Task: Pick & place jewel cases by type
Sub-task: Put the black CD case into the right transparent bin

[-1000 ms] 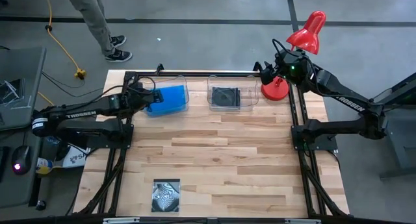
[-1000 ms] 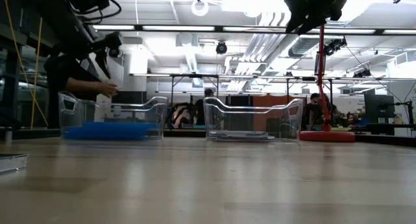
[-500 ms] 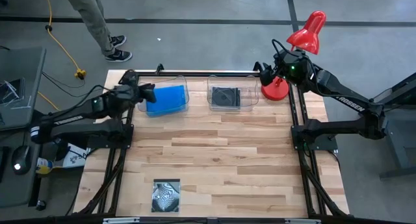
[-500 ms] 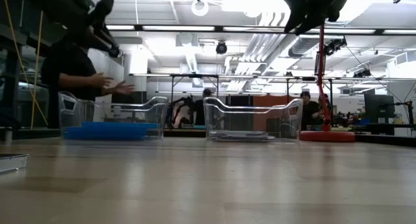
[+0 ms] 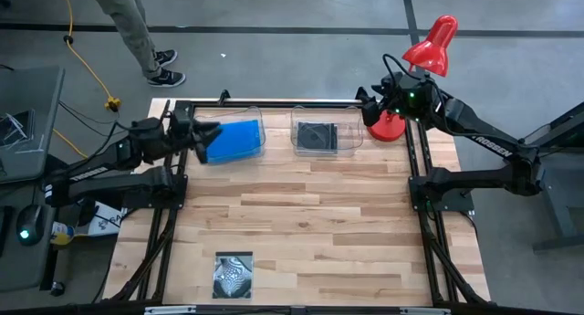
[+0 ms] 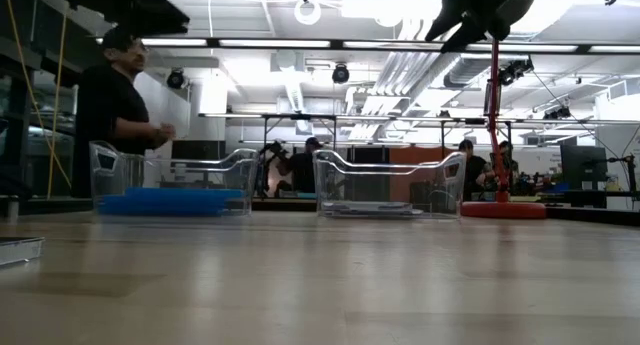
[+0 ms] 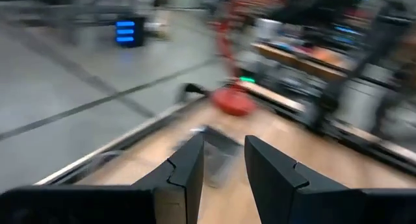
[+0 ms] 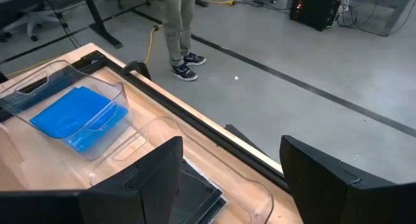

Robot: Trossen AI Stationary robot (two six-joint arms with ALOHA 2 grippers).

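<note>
Blue jewel cases lie stacked flat in the left clear tub at the table's far edge. In the low view they show as a blue stack. Black jewel cases lie flat in the right clear tub. A case with a silvery swirl cover lies flat near the front edge. My left gripper hangs raised beside the blue tub's left end; its fingers stand apart with nothing between them. My right gripper hovers high past the black tub's right end, open and empty.
A red desk lamp stands with its base at the far right corner, right under my right arm. A black frame rail runs along the far edge. A person stands on the floor beyond the table.
My left gripper has risen from over the blue tub, rolling and tipping up from slanting down to nearly level. The blue cases stay flat in their tub. My right gripper has stayed in place and turned slightly.
</note>
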